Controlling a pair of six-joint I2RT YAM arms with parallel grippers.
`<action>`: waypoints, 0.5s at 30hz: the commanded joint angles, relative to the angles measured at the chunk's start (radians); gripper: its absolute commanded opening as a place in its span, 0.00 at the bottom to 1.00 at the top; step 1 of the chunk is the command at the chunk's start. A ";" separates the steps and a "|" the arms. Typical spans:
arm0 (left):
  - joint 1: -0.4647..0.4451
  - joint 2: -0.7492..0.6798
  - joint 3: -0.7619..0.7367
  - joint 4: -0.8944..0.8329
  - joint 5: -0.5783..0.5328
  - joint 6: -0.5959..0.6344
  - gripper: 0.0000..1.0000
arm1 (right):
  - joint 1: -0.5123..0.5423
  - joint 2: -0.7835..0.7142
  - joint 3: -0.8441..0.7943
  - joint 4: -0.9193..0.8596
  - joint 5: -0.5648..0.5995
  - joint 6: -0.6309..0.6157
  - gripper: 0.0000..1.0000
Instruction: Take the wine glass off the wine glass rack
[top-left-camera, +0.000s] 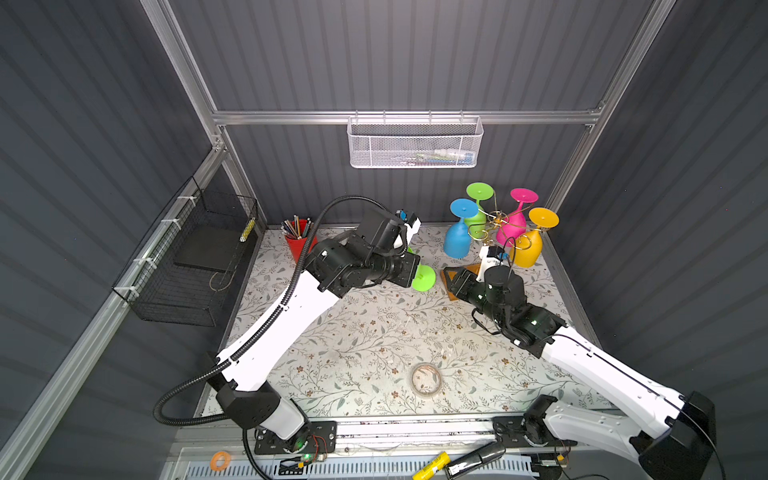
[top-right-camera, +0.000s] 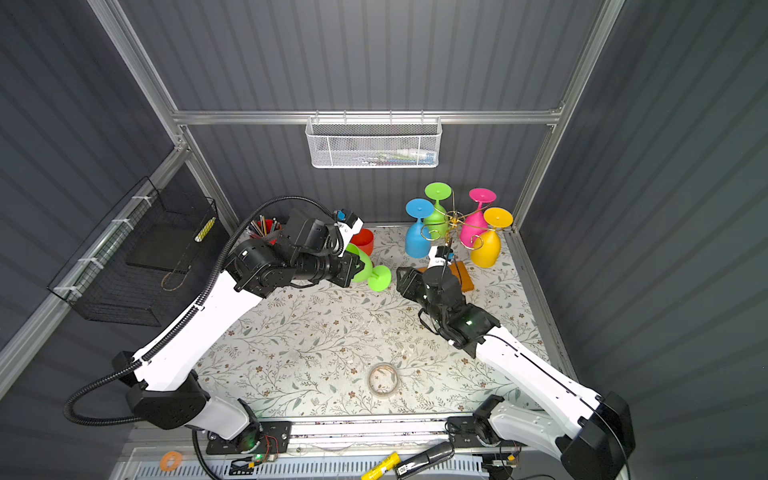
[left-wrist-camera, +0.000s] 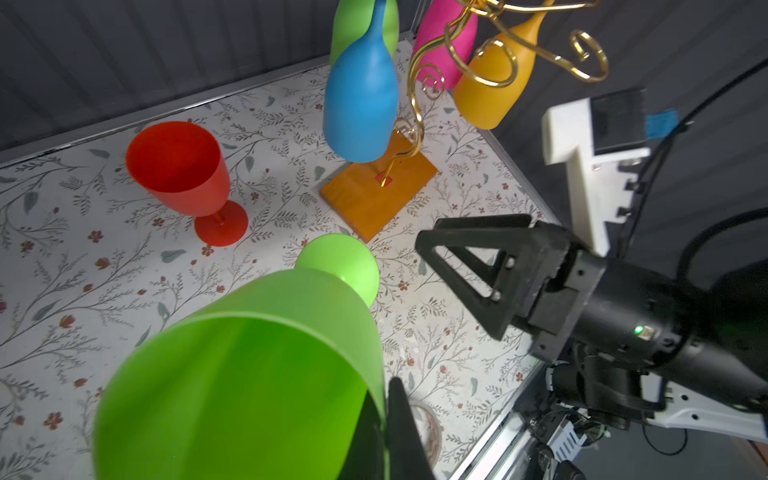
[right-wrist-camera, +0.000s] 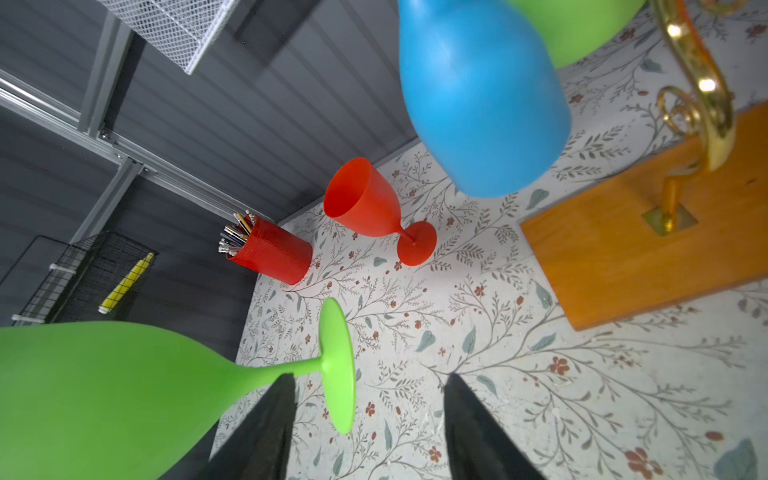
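Pinches lime-green plastic wine glass (left-wrist-camera: 249, 374) by its rim in left end effector (left-wrist-camera: 380, 419), so the spread-open right end effector (right-wrist-camera: 370, 382) can quit the stem.

Wine glass (left-wrist-camera: 249, 365) — lime green, off the rack, tipped sideways, airborne. Wine glass rack (left-wrist-camera: 374, 199) — gold wire, orange-brown wooden base, upright at back right (4 inverted glasses (top-left-camera: 457, 241) hung).

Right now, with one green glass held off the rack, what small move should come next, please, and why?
Probably draw the right gripper back: its jaws stand open beside the stem of the held green glass, which the left gripper alone clamps at the bowl's rim, clear of the rack.
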 joint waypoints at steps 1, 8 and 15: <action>0.031 0.000 0.046 -0.107 -0.069 0.066 0.00 | 0.003 -0.026 0.016 0.027 0.011 -0.079 0.70; 0.177 0.013 0.025 -0.185 -0.154 0.099 0.00 | 0.004 -0.080 -0.041 0.095 0.008 -0.198 0.78; 0.307 0.148 -0.011 -0.155 -0.237 0.100 0.00 | 0.005 -0.102 -0.088 0.146 -0.071 -0.376 0.82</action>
